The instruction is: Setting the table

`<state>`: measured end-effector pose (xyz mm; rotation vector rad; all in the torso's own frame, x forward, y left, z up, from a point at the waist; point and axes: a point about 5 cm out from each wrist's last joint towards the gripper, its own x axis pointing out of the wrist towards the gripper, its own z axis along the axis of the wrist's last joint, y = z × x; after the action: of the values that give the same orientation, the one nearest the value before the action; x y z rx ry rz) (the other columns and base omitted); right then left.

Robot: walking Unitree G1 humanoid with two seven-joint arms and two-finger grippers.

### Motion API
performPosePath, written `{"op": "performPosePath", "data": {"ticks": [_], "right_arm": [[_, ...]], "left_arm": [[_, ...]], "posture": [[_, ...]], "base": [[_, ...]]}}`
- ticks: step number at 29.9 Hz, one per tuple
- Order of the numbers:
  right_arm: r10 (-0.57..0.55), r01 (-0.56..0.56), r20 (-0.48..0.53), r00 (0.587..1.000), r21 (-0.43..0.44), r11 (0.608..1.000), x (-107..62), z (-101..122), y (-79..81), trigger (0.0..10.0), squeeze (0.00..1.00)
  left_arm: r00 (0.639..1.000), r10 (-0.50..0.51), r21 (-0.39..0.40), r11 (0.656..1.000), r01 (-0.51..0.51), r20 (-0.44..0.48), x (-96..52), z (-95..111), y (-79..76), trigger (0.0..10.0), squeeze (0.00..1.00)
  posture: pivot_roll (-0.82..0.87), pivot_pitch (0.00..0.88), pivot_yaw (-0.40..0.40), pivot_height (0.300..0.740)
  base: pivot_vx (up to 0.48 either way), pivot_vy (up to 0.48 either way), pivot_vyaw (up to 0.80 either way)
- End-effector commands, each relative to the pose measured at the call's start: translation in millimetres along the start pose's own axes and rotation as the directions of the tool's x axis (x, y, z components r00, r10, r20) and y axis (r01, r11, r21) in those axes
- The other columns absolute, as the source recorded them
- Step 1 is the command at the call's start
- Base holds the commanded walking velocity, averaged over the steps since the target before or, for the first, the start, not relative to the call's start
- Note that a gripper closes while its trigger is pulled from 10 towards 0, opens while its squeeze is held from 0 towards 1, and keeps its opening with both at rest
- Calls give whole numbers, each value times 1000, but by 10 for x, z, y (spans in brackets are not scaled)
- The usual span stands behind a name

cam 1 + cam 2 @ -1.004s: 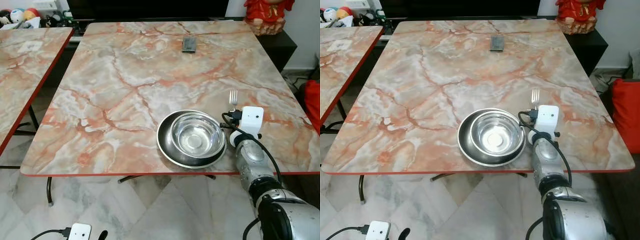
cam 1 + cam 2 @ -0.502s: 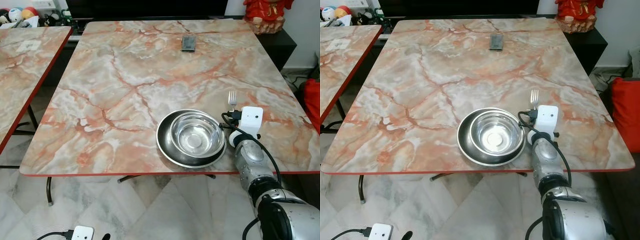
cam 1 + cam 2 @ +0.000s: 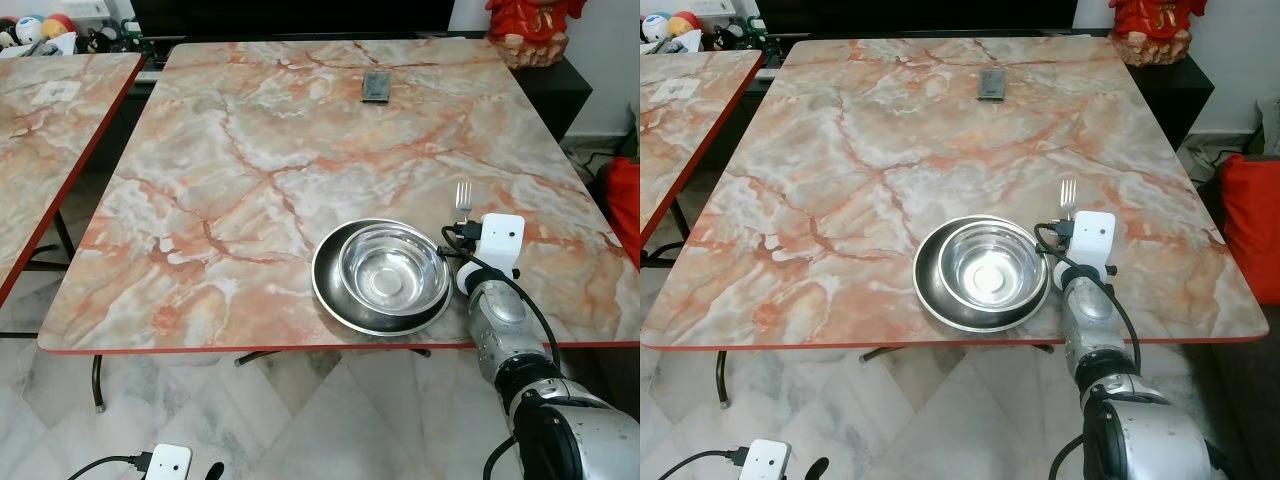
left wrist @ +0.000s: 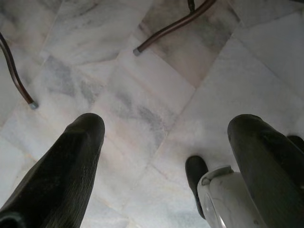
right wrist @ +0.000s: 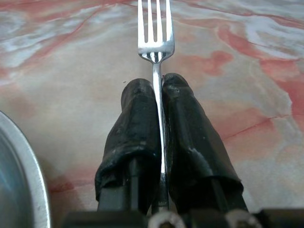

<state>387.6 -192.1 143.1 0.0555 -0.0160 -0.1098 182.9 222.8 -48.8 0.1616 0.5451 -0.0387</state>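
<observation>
the right gripper (image 5: 158,90) squeezes a fork (image 5: 155,38) tight. its two black fingers (image 5: 135,118) press on the thin handle from both sides, with no gap left but the handle. the fork's prongs stick out past the fingertips, toward 12 o'clock on the table (image 3: 300,170).

from the head, the fork (image 3: 464,196) sits just above the marble top, at about 2 o'clock from the bowl (image 3: 394,268). i cannot tell if the prongs touch the table. the shiny bowl sits inside a dark plate (image 3: 335,295) near the table's front edge, at about 5 o'clock on the table. the right arm reaches in from 5 o'clock, just beside the plate.

a small dark flat thing (image 3: 377,87) lies far off at 12 o'clock on the table.

the left gripper (image 4: 161,142) hangs low over the pale floor (image 4: 142,71). its two fingers (image 4: 71,156) are spread wide apart and hold nothing.
</observation>
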Motion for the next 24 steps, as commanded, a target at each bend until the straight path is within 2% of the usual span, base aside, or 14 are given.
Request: {"op": "performPosePath", "data": {"ticks": [1, 14, 16, 24], "right_arm": [[-6, 6, 7, 1000, 12, 1000, -22, -29, 0, 10000, 71], [0, 0, 14, 1000, 19, 1000, -37, -48, 29, 10000, 71], [-1, 0, 12, 1000, 19, 1000, -40, -54, 25, 10000, 157], [-4, 4, 13, 1000, 19, 1000, -32, -40, 18, 10000, 157]], "left_arm": [[998, 0, -1, 1000, -1, -67, -60, -147, 14, 10000, 0], [996, -8, 2, 1000, 8, -90, -46, -182, 0, 10000, 0], [996, -7, 3, 1000, 8, -94, -45, -189, 3, 10000, 0], [994, -6, 2, 1000, 6, -107, -45, -212, 13, 10000, 0]], "posture": [[120, 213, 27, 740], [119, 212, 29, 740], [121, 212, 28, 740], [117, 209, 28, 740]], "base": [[0, 0, 0], [0, 0, 0], [0, 0, 0], [0, 0, 0]]}}
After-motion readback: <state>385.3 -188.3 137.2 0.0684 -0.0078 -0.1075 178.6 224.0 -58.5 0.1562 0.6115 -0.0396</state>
